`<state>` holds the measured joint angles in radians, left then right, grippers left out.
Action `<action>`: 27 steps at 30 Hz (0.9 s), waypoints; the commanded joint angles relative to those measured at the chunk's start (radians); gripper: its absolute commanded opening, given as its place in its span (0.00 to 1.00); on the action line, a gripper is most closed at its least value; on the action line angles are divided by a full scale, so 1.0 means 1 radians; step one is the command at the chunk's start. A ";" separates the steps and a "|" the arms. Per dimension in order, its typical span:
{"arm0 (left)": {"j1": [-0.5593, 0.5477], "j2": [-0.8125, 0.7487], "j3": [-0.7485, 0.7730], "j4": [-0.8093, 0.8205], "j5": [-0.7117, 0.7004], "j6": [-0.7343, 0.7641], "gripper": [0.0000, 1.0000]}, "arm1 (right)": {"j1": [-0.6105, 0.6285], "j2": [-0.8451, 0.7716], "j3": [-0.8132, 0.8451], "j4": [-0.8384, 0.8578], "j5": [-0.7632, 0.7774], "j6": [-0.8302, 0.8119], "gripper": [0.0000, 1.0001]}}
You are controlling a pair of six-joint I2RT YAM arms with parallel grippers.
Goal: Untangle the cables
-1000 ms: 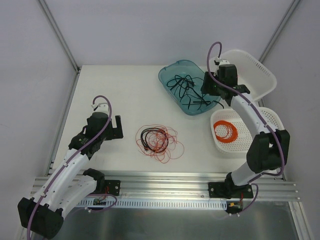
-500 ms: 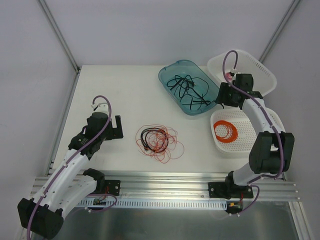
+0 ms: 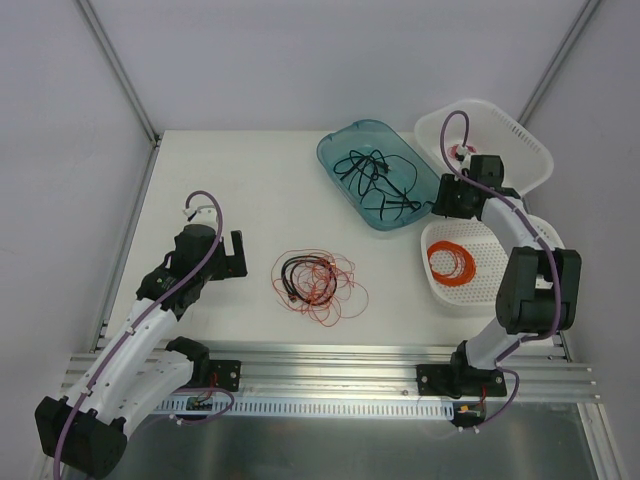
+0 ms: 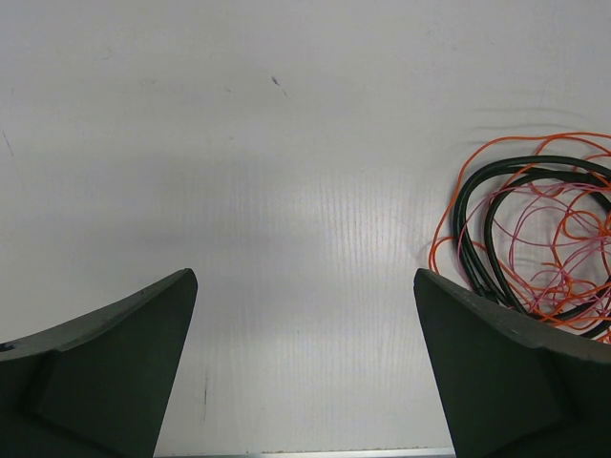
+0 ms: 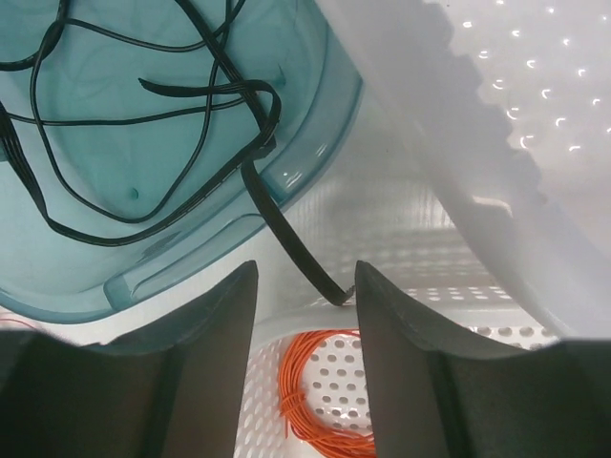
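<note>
One tangle (image 3: 315, 283) of red wires and a black cord lies at the frame's middle, with bare counter (image 3: 220, 170) on every side. The left claw (image 3: 238, 255) stands beside it, spread wide. The right claw (image 5: 305, 277), half spread, frames one black cord end (image 5: 289, 239) hanging over the teal tray (image 5: 329, 105) rim, near two white baskets (image 3: 520, 140).

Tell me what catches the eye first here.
The loose tangle of red wires and black cord in the middle of the table stands out first, just right of the open left gripper. Next, the teal tray at the back right holds black cables, one trailing over its rim, and a bright orange coil lies in the white basket nearby.
</note>
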<state>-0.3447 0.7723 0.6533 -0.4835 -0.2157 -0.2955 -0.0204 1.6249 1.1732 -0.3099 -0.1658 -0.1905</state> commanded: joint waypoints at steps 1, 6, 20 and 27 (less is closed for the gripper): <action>0.013 0.004 -0.004 0.022 0.013 0.016 0.99 | -0.003 0.010 -0.001 0.052 -0.049 -0.027 0.46; 0.013 0.002 -0.004 0.023 0.015 0.016 0.99 | -0.003 -0.028 -0.010 0.061 -0.074 -0.026 0.12; 0.013 0.015 -0.001 0.023 0.022 0.018 0.99 | 0.126 -0.051 0.161 0.060 -0.120 0.092 0.01; 0.013 0.013 -0.003 0.023 0.018 0.016 0.99 | 0.218 0.174 0.266 0.088 -0.012 0.242 0.01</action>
<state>-0.3447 0.7860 0.6533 -0.4831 -0.2085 -0.2951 0.1875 1.6947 1.3975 -0.2352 -0.2256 -0.0559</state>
